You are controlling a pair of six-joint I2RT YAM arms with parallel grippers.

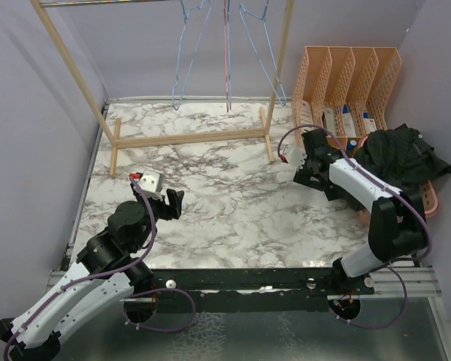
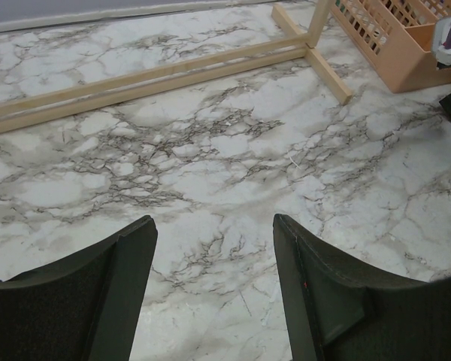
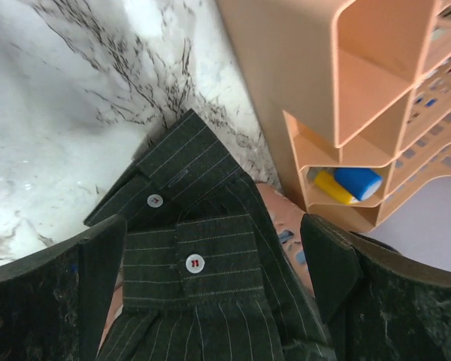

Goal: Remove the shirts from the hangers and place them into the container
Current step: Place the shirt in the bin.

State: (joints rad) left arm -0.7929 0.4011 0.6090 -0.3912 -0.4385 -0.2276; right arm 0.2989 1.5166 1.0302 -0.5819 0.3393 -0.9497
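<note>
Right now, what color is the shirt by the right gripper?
The shirt is black with fine pale pinstripes; clearest in the right wrist view.

Shirt (image 1: 397, 150), black with fine pinstripes, crumpled in a heap in the salmon-pink lattice basket (image 1: 434, 201) at right, its white-buttoned cuff (image 3: 199, 263) spilling over the rim; wire hangers, light blue (image 1: 186, 56) and pink (image 1: 227, 60), hanging bare at rear.

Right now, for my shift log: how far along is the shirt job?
Done: the hangers hang bare, and the black pinstriped shirt lies in the pink basket. In hand: nothing; the right end effector stands open over its cuff, the left end effector open above the table. Left: perhaps tucking that cuff inside.
</note>
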